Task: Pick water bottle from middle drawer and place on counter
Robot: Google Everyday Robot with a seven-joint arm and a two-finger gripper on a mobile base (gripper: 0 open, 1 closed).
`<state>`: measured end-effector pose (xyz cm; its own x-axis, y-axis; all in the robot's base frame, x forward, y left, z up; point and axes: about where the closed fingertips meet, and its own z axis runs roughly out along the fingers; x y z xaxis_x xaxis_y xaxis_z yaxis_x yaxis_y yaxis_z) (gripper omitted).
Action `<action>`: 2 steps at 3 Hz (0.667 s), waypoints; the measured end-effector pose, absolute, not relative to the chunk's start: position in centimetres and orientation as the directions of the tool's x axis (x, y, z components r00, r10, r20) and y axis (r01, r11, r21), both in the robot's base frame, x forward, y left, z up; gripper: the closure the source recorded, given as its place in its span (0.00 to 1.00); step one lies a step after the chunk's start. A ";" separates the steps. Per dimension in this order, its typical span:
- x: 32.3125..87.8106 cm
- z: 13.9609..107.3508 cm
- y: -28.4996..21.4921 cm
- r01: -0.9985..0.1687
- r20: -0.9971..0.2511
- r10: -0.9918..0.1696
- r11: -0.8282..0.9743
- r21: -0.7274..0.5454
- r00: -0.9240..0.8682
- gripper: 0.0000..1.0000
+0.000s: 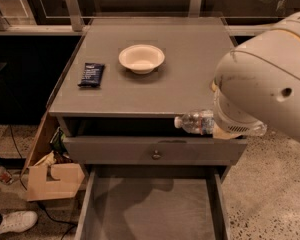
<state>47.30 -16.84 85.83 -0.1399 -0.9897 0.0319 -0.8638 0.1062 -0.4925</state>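
The water bottle is clear and crinkled. It lies level in the air, cap to the left, just in front of the counter's front edge at the right. My gripper is shut around its middle and is mostly hidden behind the big white arm. Below it the middle drawer stands pulled out, with a bare grey floor.
A white bowl and a dark snack packet sit on the counter's left half. A drawer front with a round knob lies between the counter and the open drawer. Cardboard and a shoe are on the floor at the left.
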 end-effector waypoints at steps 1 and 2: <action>47.3 85.8 -16.8 -0.864 0.032 -0.990 0.106 -0.493 -0.140 1.00; 50.1 87.0 -15.3 -0.866 0.040 -0.993 0.073 -0.495 -0.107 1.00</action>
<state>50.14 -15.31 87.03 -0.1067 -0.9935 0.0399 -0.8660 0.0731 -0.4946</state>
